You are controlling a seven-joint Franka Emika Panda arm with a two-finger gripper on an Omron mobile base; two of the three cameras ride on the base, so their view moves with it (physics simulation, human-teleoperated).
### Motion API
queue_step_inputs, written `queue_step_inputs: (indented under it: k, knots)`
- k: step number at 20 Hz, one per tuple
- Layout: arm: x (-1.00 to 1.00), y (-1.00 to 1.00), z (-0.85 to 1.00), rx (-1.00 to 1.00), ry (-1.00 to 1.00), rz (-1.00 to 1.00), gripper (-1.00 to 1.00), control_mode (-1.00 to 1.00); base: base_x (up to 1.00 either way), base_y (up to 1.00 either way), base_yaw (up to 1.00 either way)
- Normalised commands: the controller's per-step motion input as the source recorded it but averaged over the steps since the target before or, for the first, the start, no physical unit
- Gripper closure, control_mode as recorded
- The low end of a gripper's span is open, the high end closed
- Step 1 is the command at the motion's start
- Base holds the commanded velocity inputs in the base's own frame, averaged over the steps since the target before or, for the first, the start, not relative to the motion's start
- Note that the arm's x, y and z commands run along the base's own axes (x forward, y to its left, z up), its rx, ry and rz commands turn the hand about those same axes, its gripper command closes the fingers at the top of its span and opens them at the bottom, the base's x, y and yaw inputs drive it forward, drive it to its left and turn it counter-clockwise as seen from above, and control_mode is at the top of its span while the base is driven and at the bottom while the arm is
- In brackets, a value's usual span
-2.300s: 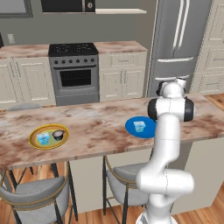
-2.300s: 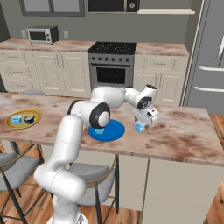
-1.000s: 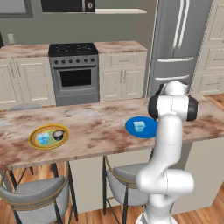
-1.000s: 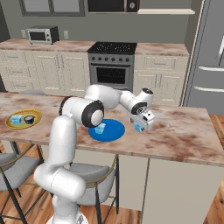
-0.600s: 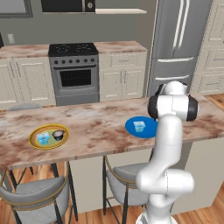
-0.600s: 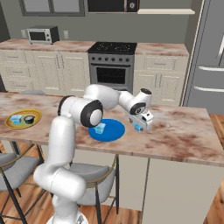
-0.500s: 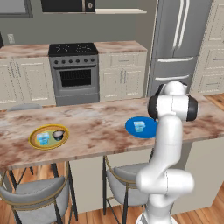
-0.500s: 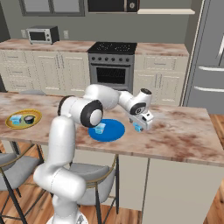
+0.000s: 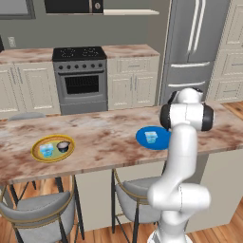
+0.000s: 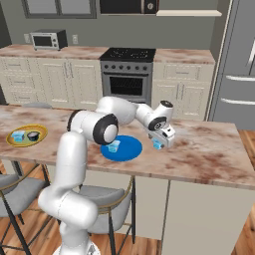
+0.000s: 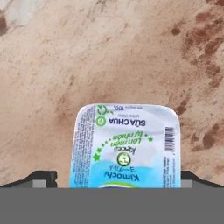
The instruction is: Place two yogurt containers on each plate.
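My gripper hangs low over the counter just right of the blue plate, open and straddling a pale-blue yogurt container. From the hand, that container shows its printed foil lid, with a dark fingertip standing off each side of it. Another pale-blue cup sits on the blue plate, also seen as cup. The yellow-rimmed plate far left holds a pale-blue cup and a dark cup.
The marbled island counter stretches right of the gripper. Two grey stools stand under its near edge. A stove and cabinets line the back wall, with a fridge at the right.
The gripper has come down and slightly left over the loose cup beside the blue plate. Its jaws have stayed wide. Plates and cups have not moved.
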Motion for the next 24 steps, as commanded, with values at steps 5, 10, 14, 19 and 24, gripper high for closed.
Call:
queue_step_inputs:
  k: [5,10,14,19,24]
  knots:
    - [0.19,-0.02,-0.08,0.0,0.0,0.0,-1.0,-1.0,0.0,0.0,0.0]
    - [0.03,-0.02,-0.15,0.0,0.0,0.0,-1.0,-1.0,0.0,0.0,0.0]
    - [0.0,0.0,-0.22,-0.03,0.0,0.0,1.0,-1.0,0.0,0.0,0.0]
    - [0.0,0.0,-0.12,-0.03,-0.01,0.0,1.0,-1.0,0.0,0.0,0.0]
    - [-0.38,0.15,0.38,0.0,-0.19,-0.01,1.0,-1.0,0.0,0.0,0.0]
